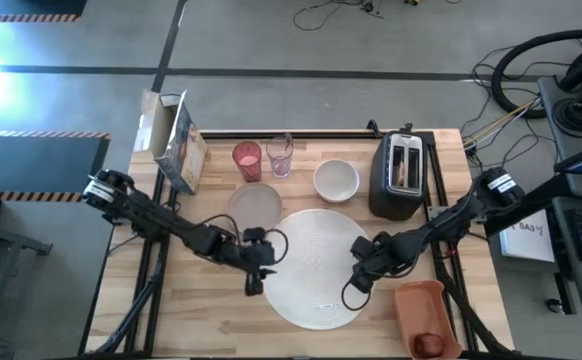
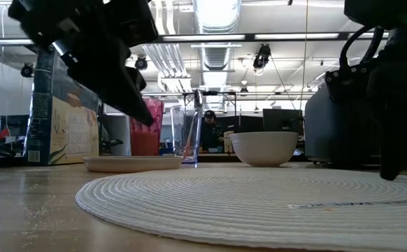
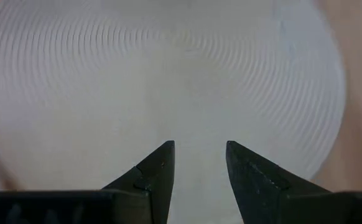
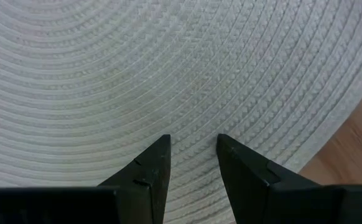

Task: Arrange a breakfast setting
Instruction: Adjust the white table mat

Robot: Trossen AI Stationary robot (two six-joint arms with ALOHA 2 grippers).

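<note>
From where I stand, the big white round mat, ridged in rings like woven cord rather than a smooth plate, lies flat at the middle of the wooden counter. The left claw hangs at the mat's nine o'clock edge and the right claw at its three o'clock edge, each pointing inward. Both claws stand partly open with a clear gap between the fingers, and neither has hold of anything; below the left claw's fingers and the right claw's fingers only the ribbed white surface shows. At about eleven o'clock from the mat rests the small pale plate, just apart from its rim. Beyond it, toward twelve, stand the pink tumbler and the clear glass, side by side. The white bowl sits at one o'clock, with the black toaster beside it at two. A cereal box stands at ten o'clock, and the orange tray lies at four o'clock, something dark red in it.
</note>
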